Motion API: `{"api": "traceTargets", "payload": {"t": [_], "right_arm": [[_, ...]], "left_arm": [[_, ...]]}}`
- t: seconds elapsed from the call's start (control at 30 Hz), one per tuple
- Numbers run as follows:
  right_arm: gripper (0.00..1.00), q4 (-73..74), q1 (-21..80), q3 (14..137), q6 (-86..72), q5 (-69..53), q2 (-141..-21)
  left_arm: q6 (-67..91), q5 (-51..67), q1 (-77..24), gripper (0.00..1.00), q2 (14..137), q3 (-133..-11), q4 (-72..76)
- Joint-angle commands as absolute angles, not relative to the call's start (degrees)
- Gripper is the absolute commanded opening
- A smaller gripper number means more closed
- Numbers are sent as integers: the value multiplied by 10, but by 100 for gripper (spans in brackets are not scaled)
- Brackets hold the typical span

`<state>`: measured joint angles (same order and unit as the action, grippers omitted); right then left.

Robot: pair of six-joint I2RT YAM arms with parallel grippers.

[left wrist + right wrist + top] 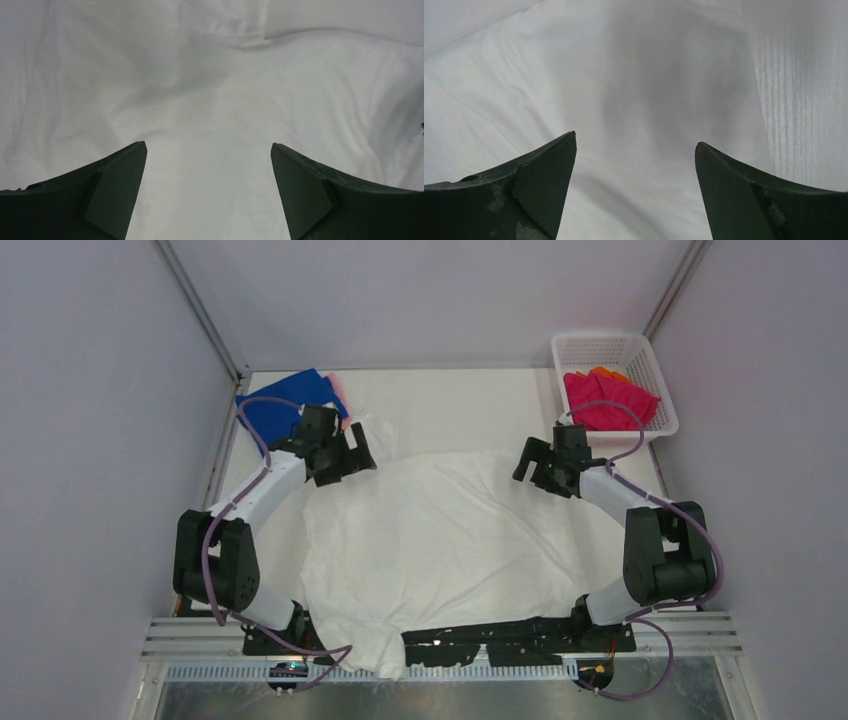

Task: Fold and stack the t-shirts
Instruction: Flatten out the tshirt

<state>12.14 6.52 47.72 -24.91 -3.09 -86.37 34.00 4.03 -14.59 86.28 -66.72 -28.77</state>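
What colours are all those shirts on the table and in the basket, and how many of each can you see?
white t-shirt: 1
royal blue t-shirt: 1
pale pink t-shirt: 1, only an edge showing beside the blue one
magenta t-shirt: 1, in the basket
orange t-shirt: 1, also in the basket
Total: 5 shirts

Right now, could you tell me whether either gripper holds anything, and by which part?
Nothing is held: the left gripper and the right gripper both stand open over the white t-shirt.
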Motion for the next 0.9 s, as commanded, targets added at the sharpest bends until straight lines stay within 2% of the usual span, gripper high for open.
{"api": "traceTargets", "payload": {"t": [0.0, 0.3, 0.6, 0.87], "right_arm": [[95, 121, 73, 477, -248, -19, -867], [96, 130, 65, 510, -258, -15, -934], [95, 138, 21, 564, -265, -45, -998], [95, 164, -10, 681, -265, -49, -1081]], "left_arm": [[339, 41, -145, 100, 898, -595, -266], [341, 39, -141, 100, 1035, -694, -302], [333, 42, -133, 100, 1171, -871, -383], [321, 61, -128, 100, 1278, -1061, -449]]}}
